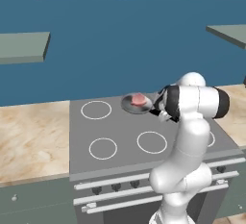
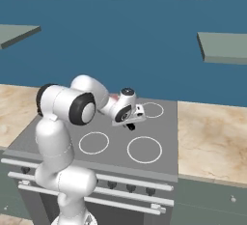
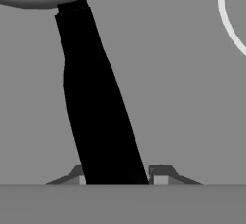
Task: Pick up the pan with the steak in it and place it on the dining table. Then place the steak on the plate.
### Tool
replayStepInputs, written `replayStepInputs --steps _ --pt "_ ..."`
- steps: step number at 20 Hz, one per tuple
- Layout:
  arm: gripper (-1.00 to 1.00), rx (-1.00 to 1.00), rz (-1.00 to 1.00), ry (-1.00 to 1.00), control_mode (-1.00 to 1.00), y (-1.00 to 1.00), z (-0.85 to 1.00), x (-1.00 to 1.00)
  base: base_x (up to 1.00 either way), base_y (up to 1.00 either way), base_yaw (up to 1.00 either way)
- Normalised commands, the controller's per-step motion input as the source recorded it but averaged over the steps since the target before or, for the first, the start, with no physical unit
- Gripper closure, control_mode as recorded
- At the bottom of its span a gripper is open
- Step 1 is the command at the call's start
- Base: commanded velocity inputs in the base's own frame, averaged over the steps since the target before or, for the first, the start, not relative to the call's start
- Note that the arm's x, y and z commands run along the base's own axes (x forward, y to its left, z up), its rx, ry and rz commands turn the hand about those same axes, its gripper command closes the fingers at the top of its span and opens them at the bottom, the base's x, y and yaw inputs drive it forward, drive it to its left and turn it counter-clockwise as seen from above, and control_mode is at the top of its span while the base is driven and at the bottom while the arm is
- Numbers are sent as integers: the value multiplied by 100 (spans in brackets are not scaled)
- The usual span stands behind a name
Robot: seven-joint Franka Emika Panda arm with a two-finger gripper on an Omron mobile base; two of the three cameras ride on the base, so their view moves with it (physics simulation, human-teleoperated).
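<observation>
Your pincer (image 3: 115,176) sits low over the grey stove top (image 1: 120,136), and the pan's black handle (image 3: 96,103) runs straight between its two fingertips (image 3: 161,174). Left tip is against the handle; on the right you've got a thin gap, so I cannot tell whether it is clenched yet. The pan (image 1: 136,104) rests on the stove just beyond the pincer, steak (image 1: 139,99) inside it.

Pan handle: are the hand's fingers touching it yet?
Cannot tell. In the hand view the black pan handle runs down between the fingertips; the left one looks against it, while a thin grey sliver shows beside the right one.
</observation>
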Motion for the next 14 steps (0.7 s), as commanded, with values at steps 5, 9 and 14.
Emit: replayStepInputs --steps 5,9,14 --pt "100 5 -1 -1 -100 20 75 -26 0 0 0" --pt "100 3 3 1 -100 30 68 -63 0 0 0" --pt "100 0 13 4 -100 37 47 -79 0 0 0"
